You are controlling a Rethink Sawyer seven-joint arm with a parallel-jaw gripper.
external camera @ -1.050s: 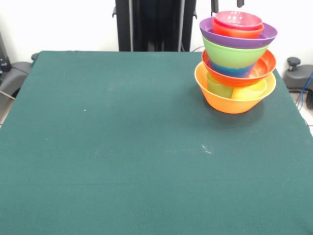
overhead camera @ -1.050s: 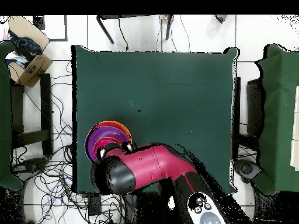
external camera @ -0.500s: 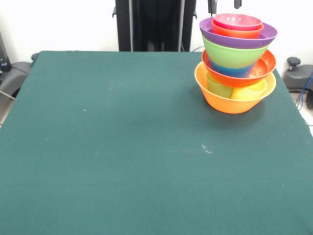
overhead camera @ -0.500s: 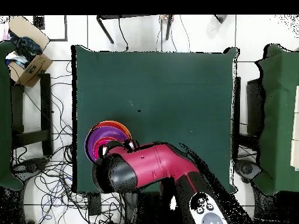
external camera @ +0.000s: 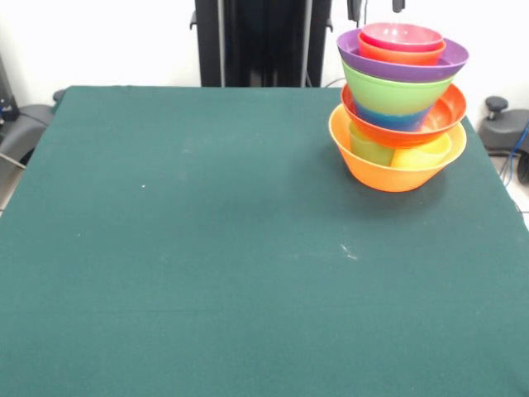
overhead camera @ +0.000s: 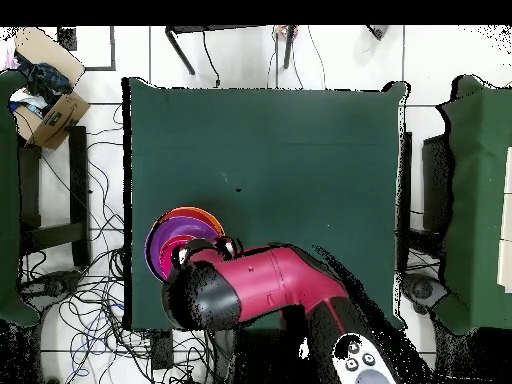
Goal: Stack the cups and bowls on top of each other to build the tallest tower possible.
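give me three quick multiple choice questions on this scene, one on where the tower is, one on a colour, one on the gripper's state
1. In the front view, the tower stands at the table's
A. near left corner
B. far right corner
C. centre

2. The topmost bowl is
A. pink
B. blue
C. black

3. The gripper is
A. clamped on the top bowl
B. resting on the cloth
C. above the tower, holding nothing

Answers: 1 B, the stack sits at upper right. 2 A, a pink rim crowns it. 3 C, only its tips show at the top edge, clear of the bowls.
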